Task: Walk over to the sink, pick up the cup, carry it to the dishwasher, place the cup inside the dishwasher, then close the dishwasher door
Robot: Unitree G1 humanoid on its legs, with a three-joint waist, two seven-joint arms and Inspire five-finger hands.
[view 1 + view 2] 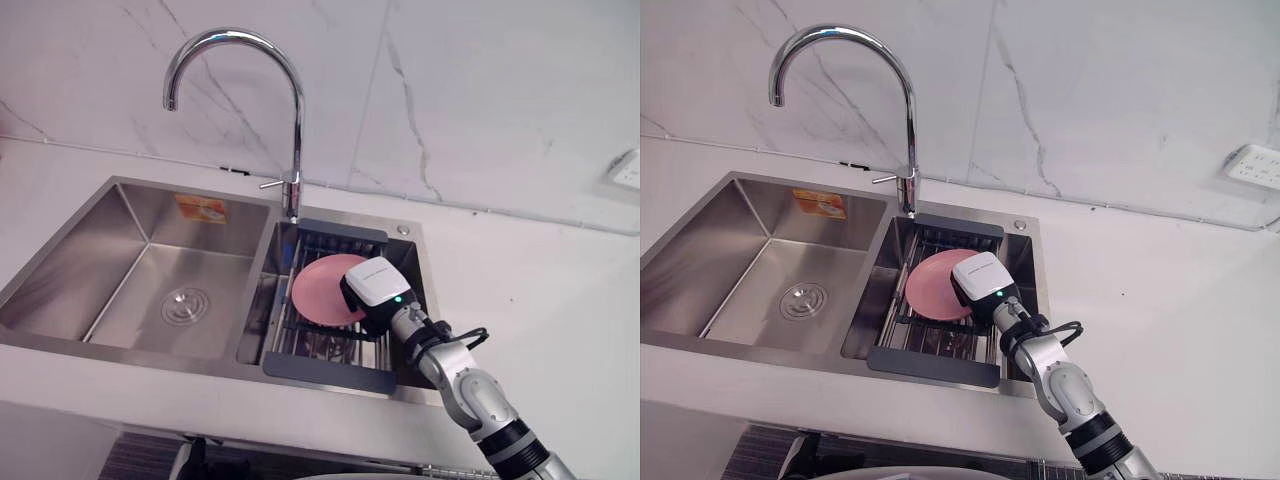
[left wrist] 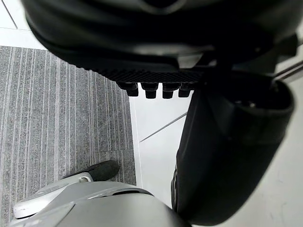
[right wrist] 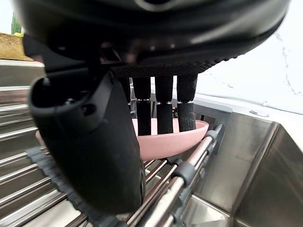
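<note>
We see the pink dish (image 1: 318, 292) lying on the rack (image 1: 330, 372) in the right basin of the sink (image 1: 150, 250). The right robot hand (image 1: 374, 284) hangs over it, closing, with straight fingers (image 3: 164, 113) reaching down inside the rim and the thumb outside. The left robot hand (image 2: 227, 151) hangs above a grey mat (image 2: 61, 109); it is wide open.

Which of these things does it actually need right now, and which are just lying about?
Job: shallow pink dish on the dark-framed metal sink rack; robot's right hand reaching into it.
Lying about: curved chrome tap; left steel basin; white wall socket.
</note>
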